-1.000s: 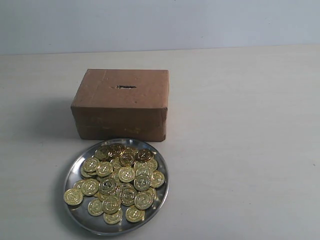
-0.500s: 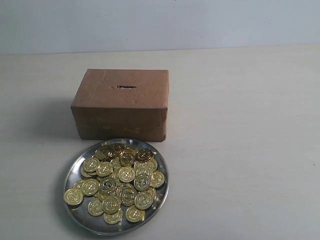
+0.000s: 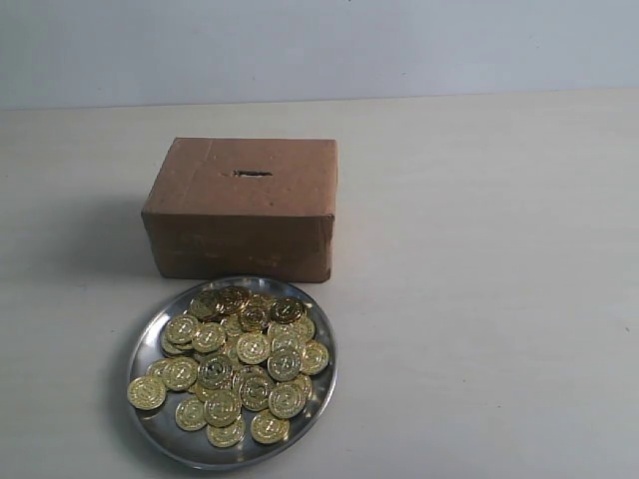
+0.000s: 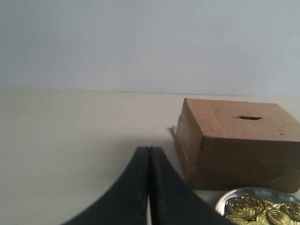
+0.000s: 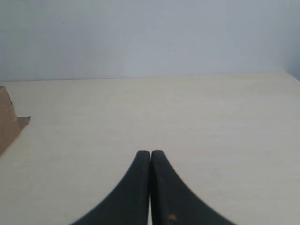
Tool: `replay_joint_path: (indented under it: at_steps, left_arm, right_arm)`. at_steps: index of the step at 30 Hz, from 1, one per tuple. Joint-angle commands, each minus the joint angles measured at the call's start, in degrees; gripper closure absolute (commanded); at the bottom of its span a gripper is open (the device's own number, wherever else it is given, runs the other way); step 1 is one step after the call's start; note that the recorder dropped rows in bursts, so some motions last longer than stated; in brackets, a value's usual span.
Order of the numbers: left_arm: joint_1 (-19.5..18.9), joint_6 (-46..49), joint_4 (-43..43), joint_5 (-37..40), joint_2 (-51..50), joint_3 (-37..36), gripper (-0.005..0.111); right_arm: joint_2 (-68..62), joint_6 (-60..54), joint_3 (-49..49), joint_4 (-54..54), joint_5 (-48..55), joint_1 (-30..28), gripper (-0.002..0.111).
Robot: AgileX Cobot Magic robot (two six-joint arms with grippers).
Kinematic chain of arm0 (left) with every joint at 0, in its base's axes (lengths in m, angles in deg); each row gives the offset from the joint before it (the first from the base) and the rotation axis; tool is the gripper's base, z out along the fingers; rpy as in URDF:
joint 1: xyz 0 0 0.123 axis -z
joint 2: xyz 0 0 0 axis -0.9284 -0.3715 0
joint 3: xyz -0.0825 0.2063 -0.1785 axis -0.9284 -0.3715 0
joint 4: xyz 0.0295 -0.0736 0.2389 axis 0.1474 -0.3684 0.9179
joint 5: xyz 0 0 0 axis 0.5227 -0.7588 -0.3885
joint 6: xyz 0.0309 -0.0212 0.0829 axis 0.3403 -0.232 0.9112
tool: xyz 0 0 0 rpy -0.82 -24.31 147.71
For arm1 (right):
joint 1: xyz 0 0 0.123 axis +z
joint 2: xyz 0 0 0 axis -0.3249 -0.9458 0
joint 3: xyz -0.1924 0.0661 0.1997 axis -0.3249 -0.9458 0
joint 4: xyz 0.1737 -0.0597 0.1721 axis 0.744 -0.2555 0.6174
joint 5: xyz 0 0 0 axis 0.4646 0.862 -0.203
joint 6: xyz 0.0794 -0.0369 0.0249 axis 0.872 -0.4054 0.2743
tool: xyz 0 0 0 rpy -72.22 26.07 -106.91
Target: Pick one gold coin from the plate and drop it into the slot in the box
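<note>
A round silver plate (image 3: 150,424) heaped with several gold coins (image 3: 240,359) lies in front of the brown cardboard box (image 3: 240,230). The dark slot (image 3: 252,174) is cut in the box's top face. Neither arm shows in the exterior view. In the left wrist view my left gripper (image 4: 149,151) is shut and empty, set back from the box (image 4: 243,154), its slot (image 4: 249,117) and the plate's rim (image 4: 225,201). My right gripper (image 5: 150,153) is shut and empty over bare table, with only a corner of the box (image 5: 8,123) at the frame's edge.
The pale wooden table (image 3: 479,299) stretches wide to the right of the box and plate. A plain light wall (image 3: 319,45) closes the back.
</note>
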Motion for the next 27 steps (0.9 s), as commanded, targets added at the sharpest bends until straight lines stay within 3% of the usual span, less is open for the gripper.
replay_joint_path:
  at_steps: [1, 7, 27]
  left_arm:
    - [-2.04, 0.52, 0.18, 3.57, 0.55, 0.01, 0.107]
    - [-2.42, 0.61, 0.75, 7.66, 0.55, 0.01, 0.107]
    - [-2.51, 0.61, 2.82, 8.84, 0.55, 0.01, 0.107]
  right_arm:
    - [0.36, 0.00, -0.28, -0.39, -0.32, -0.23, 0.108]
    - [0.36, 0.00, -0.28, -0.39, -0.32, -0.23, 0.108]
    - [0.36, 0.00, -0.28, -0.39, -0.32, -0.23, 0.108]
